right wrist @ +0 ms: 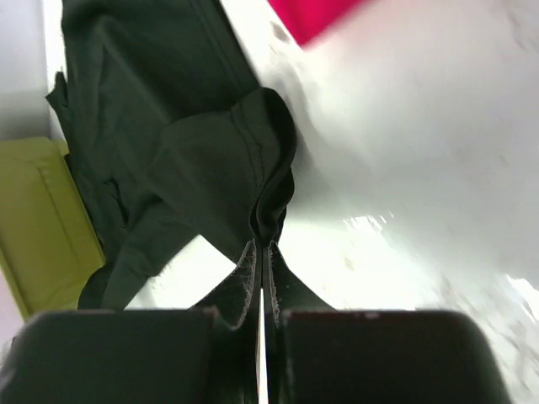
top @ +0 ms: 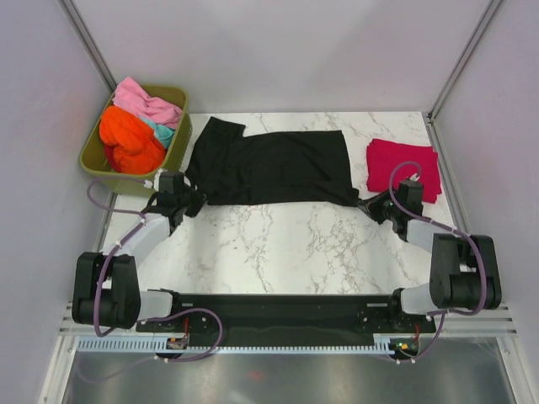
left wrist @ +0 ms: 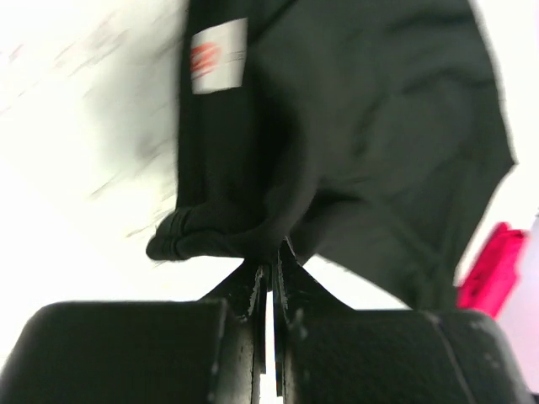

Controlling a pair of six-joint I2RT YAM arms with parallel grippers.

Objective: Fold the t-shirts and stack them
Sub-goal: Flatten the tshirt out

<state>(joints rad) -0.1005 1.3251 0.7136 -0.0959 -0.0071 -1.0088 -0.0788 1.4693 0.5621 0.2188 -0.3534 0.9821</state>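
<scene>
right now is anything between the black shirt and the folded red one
Nothing visible: only bare table separates the black t-shirt from the red t-shirt. The right end effector grips the black one's corner beside that gap.

Both arms are the same build. The left arm (top: 126,252), lower left in the top view, and the right arm (top: 459,265), lower right, have chunky matte-black joint blocks with pale grey links between them. Thin purple cables (top: 93,198) loop loosely along each one. Both sit on a flat black base plate (top: 286,307) at bottom centre. The left gripper (left wrist: 268,265) and right gripper (right wrist: 261,252) have black wedge-shaped fingers and grainy-looking housings.
</scene>
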